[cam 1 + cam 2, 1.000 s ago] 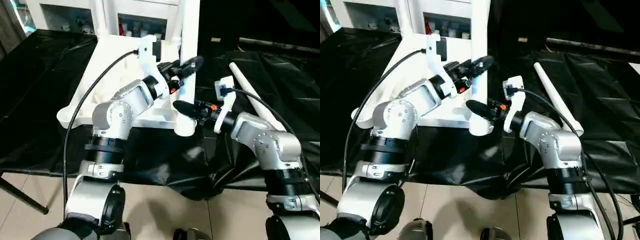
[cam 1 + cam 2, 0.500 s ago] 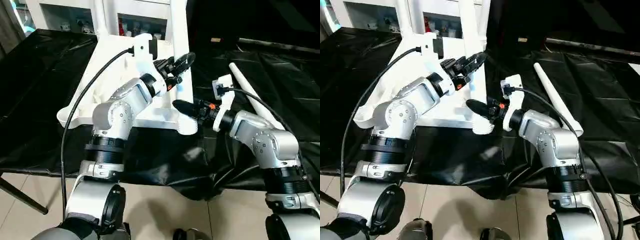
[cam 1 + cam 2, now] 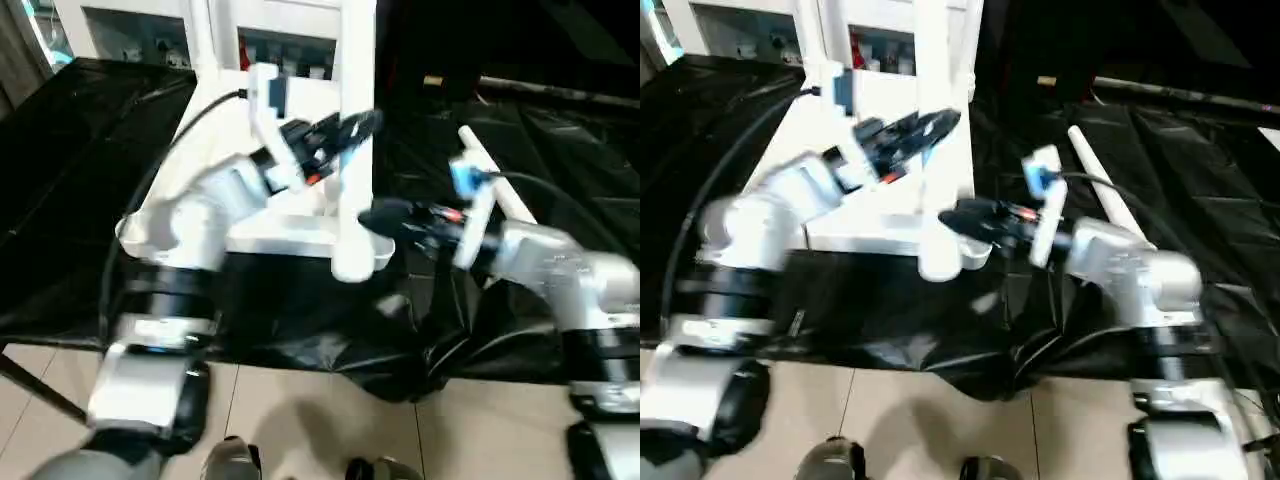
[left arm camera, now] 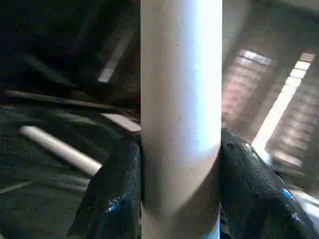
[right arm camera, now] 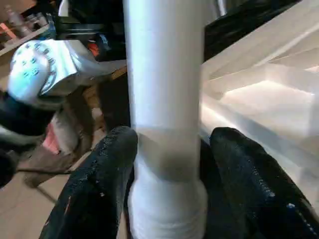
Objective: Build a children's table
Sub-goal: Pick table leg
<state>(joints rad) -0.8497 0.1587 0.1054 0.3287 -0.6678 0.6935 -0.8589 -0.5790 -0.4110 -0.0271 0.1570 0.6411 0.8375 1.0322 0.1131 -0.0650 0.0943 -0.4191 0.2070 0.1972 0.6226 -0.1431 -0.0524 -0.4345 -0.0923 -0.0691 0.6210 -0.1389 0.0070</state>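
Note:
The children's table lies upside down: its white tabletop point(image 3: 270, 238) rests on the black-draped work table. One white leg point(image 3: 357, 90) is held upright in the air in front of the near right corner. My left gripper point(image 3: 352, 128) is shut on this leg partway up; in the left wrist view both black fingers point(image 4: 112, 199) press against the tube point(image 4: 181, 99). My right gripper point(image 3: 382, 214) is at the leg's lower end. Its fingers point(image 5: 244, 184) flank the leg point(image 5: 164, 74) just above the collar, and a narrow dark gap shows on one side.
A loose white leg point(image 3: 1095, 185) lies on the black cloth to the right, behind my right forearm. Another white leg point(image 3: 201, 35) stands at the tabletop's far side. White shelving point(image 3: 290, 40) rises behind. The work table's front edge point(image 3: 300, 350) runs just below the tabletop.
The held leg is still upright. Its lower end has shifted a little left. Both arms are moving, and my right gripper's fingers have spread slightly.

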